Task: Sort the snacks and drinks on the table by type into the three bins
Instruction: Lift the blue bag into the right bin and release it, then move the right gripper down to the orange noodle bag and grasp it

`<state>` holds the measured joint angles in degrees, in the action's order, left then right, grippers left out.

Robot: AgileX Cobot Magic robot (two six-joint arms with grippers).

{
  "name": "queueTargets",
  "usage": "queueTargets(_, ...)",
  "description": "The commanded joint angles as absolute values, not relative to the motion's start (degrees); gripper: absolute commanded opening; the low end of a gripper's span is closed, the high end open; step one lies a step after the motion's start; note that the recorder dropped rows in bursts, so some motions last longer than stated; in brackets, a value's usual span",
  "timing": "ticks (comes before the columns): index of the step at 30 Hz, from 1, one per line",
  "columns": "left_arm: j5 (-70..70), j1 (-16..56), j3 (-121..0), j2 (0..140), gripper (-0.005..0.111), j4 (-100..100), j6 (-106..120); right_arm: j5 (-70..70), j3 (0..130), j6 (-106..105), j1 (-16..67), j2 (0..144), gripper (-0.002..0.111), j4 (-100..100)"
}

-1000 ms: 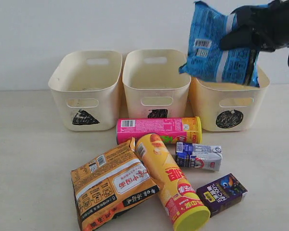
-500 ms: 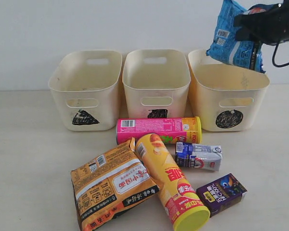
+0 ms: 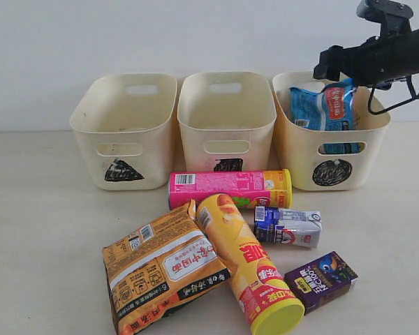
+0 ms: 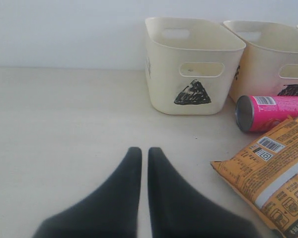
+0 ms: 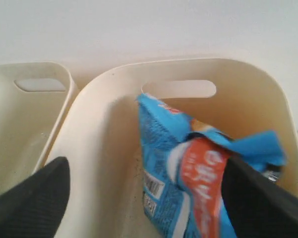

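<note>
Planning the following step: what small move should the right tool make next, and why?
Probably lift the right tool clear: it is open, and the blue packet already rests inside the circle bin, while an orange packet waits on the table.

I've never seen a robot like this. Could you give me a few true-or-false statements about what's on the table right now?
The blue packet sits inside the circle-marked bin. True.
The pink chip tube stands upright. False: it lies on its side before the middle bin.
The right gripper is shut on the blue packet. False: it is open above the bin.
The orange packet lies on the table. True.
The left gripper is wide open. False: it is shut, holding nothing.
</note>
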<state>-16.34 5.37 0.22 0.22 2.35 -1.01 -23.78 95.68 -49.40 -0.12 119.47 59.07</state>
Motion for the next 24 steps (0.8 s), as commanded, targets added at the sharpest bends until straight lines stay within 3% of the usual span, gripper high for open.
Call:
queueTargets(1, -15.88, 5.24, 0.00, 0.00, 0.004, 2.16, -1.48, -26.32, 96.19, -49.93, -0.13, 116.50, 0.069, 58.25)
queueTargets(5, -15.88, 5.24, 0.00, 0.00, 0.004, 2.16, -1.48, -31.39, 96.19, -50.04, -0.13, 113.10, 0.045, 52.84)
queueTargets(9, -15.88, 5.24, 0.00, 0.00, 0.004, 2.16, -1.48, -35.97, 96.19, -45.79, -0.13, 108.83, 0.005, 46.54)
queueTargets(10, -15.88, 5.24, 0.00, 0.00, 0.004, 2.16, -1.48, -37.71, 96.19, -43.76, -0.13, 107.47, 0.000, 44.08)
queueTargets(19, -15.88, 5.24, 0.00, 0.00, 0.004, 2.16, -1.48, -45.65, 93.48, -16.41, 2.66, 98.52, 0.000, 9.39)
queueTargets(24, -15.88, 5.24, 0.00, 0.00, 0.004, 2.16, -1.48, -43.08, 85.47, -12.99, 4.60, 92.94, 0.000, 4.73)
